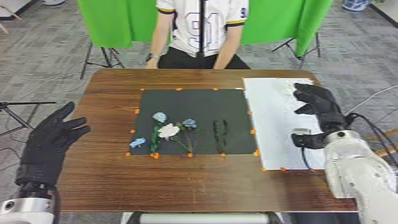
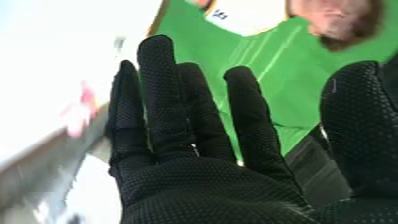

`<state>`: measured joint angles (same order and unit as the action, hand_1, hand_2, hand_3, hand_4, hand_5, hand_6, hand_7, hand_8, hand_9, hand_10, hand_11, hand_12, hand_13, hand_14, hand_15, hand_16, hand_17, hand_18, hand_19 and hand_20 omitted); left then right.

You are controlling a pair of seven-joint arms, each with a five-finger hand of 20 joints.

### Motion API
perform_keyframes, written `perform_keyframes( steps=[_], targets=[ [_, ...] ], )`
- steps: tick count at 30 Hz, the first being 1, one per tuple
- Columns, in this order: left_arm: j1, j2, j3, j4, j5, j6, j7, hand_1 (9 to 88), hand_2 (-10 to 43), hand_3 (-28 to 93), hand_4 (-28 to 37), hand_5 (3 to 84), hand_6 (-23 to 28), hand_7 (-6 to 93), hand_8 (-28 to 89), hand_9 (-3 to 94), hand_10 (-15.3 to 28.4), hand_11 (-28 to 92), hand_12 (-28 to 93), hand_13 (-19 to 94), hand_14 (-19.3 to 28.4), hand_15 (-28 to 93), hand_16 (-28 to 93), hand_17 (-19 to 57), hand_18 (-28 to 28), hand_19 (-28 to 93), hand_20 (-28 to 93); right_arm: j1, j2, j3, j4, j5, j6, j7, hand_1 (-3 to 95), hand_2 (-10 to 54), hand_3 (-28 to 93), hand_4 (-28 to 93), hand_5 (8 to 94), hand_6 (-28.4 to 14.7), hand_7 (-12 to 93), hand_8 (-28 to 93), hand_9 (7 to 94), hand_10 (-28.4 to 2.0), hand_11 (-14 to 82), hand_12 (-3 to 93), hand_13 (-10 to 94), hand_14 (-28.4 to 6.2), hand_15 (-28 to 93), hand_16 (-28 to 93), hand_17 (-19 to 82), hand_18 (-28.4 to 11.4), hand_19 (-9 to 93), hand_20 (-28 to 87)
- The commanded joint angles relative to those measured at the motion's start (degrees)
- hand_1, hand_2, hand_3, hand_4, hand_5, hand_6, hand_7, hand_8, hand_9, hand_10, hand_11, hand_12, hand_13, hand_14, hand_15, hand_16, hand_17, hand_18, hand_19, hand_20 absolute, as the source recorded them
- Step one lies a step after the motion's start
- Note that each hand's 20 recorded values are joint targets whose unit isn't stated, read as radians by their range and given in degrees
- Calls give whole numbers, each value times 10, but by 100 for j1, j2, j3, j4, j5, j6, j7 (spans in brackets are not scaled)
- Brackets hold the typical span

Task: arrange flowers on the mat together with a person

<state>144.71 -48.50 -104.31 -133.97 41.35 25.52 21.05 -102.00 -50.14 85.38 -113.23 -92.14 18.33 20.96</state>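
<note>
In the head view my left hand [image 1: 46, 147] is open at the table's left edge, away from the mat. My right hand [image 1: 322, 107] is open over the white sheet, right of the dark mat [image 1: 191, 102]. Its straight, spread fingers hold nothing in the right wrist view, where the hand [image 2: 209, 192] is near. On the mat lie a pale blue flower [image 1: 160, 117], a white flower [image 1: 169, 131], a blue-grey flower [image 1: 189, 123] and a small blue flower [image 1: 138, 142] at the left. Green stems [image 1: 220, 136] lie apart to their right.
The white sheet [image 1: 275, 115] covers the table's right part beside the mat. Small orange markers line the mat's edges. Brown wood [image 1: 160, 185] shows nearer the robot. A green cloth [image 1: 111, 25] hangs beyond the table's far edge.
</note>
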Motion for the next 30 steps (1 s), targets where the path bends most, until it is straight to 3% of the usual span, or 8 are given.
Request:
perform_keyframes(
  steps=[1,15,19,23,30],
  targets=[
    [76,45,79,-13,-37,84,39,183,66,782,-283,317,65,169,-116,319,191,340,102,219,256,625,-122,-95,211,502,148,759,457,-385,452,-1341,-92,724,225,26,758,-236,420,-6,142,-110,428,-179,155,151,444,-188,618,82,140,-229,623,219],
    [-1,67,138,-2,-33,78,58,185,65,782,-283,316,64,170,-115,320,190,341,103,219,255,625,-122,-95,211,503,147,2789,800,-2051,1918,-2888,-1619,2284,256,-11,751,-239,403,0,154,-115,394,-186,141,153,461,-172,626,81,164,-221,652,188],
    [-23,65,164,1,-28,71,52,185,65,783,-283,317,64,170,-115,320,190,342,102,219,255,625,-122,-95,211,503,147,3140,799,-2404,2229,-2997,-1916,2434,265,-15,743,-240,399,0,157,-117,393,-187,139,152,464,-171,629,79,171,-221,663,179],
    [-66,46,183,15,-118,25,74,186,66,782,-283,317,65,170,-116,319,190,342,102,219,255,625,-122,-95,211,503,147,3324,760,-2631,2483,-3069,-2130,2439,280,-19,745,-239,400,3,159,-119,398,-188,142,152,469,-169,630,76,177,-218,673,168],
    [-128,53,198,25,-95,0,46,186,65,782,-283,317,65,169,-115,319,189,343,102,218,255,625,-123,-95,211,503,147,3433,632,-2792,2778,-3120,-2633,2586,297,-26,746,-242,405,8,166,-123,413,-187,149,149,484,-166,630,74,183,-216,685,153]
  ],
)
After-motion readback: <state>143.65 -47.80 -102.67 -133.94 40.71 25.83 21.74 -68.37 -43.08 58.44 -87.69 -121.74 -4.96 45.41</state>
